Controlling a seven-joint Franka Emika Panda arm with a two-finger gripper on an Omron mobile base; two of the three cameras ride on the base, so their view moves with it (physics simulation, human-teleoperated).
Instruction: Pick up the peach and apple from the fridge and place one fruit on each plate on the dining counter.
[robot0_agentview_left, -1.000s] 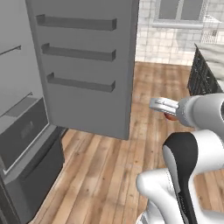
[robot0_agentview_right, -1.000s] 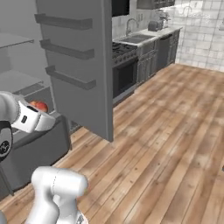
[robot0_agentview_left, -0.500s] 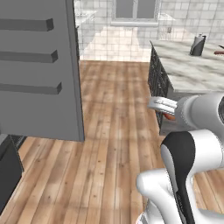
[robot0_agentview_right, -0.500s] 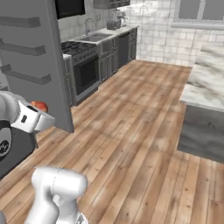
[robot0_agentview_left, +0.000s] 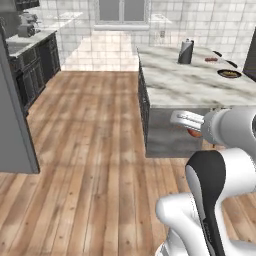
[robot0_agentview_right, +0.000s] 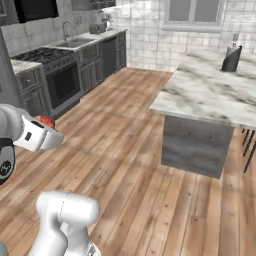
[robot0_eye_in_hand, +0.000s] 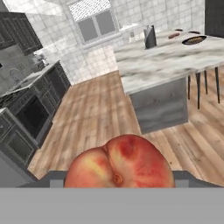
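Peach (robot0_eye_in_hand: 119, 162) sits clamped between the two fingers of the gripper (robot0_eye_in_hand: 119, 177), whose dark tips flank it at the bottom of the hand view; its skin is mottled orange-red with yellow patches and a crease running to a small dimple. In the right base view the same fruit (robot0_agentview_right: 45, 121) shows as a small red-orange shape just behind the white hand (robot0_agentview_right: 36, 137), held above the wood floor (robot0_agentview_right: 130, 150). In the left base view the gripper (robot0_agentview_left: 187, 122) points left from the arm, level with the near end wall of the counter (robot0_agentview_left: 200, 82), and a sliver of the peach (robot0_agentview_left: 194, 133) shows under the fingers. The fridge (robot0_agentview_left: 12, 130) appears as a dark grey slab at the left edge of that view, well apart from the arm. Beyond the floor stands the counter, its marbled top on a dark grey base, with stool legs (robot0_eye_in_hand: 199, 89) visible along its far side. On the counter top, a dark upright cylinder (robot0_agentview_left: 185, 52) stands near the far end. A dark plate (robot0_agentview_left: 229, 74) lies toward the right side, holding something that cannot be identified; a second flat item (robot0_agentview_left: 211, 59) lies farther back. Along the left wall run grey cabinets with a stove (robot0_agentview_right: 52, 75) and a sink (robot0_agentview_right: 75, 44). A window (robot0_agentview_right: 192, 12) is set in the tiled back wall.
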